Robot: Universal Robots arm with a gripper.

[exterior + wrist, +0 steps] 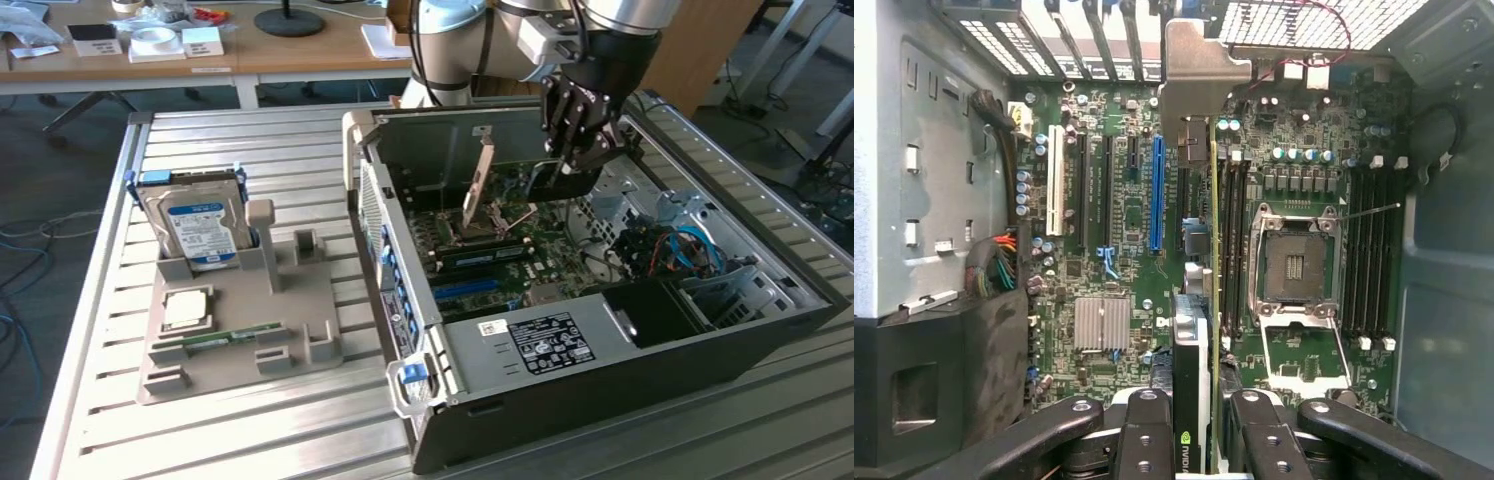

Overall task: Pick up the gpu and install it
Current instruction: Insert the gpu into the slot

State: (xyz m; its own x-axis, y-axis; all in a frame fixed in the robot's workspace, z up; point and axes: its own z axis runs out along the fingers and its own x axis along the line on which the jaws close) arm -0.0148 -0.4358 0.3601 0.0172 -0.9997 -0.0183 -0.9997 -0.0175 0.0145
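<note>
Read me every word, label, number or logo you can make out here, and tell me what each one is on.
Nothing here reads clearly.
Hard drive, blue label: too blurred.
Computer case, black label and white sticker: too small.
Graphics card, green logo on its edge: no letters legible.
Motherboard printing: too small.

From the wrist I get the gpu edge-on, so neither face shows, and its near end runs off the picture's edge between the fingers. The card's own body hides the slot under it; I can't tell whether it is seated. In the exterior view the gripper covers most of the gpu, the arm is cut off above, and the case label is too small to read.
</note>
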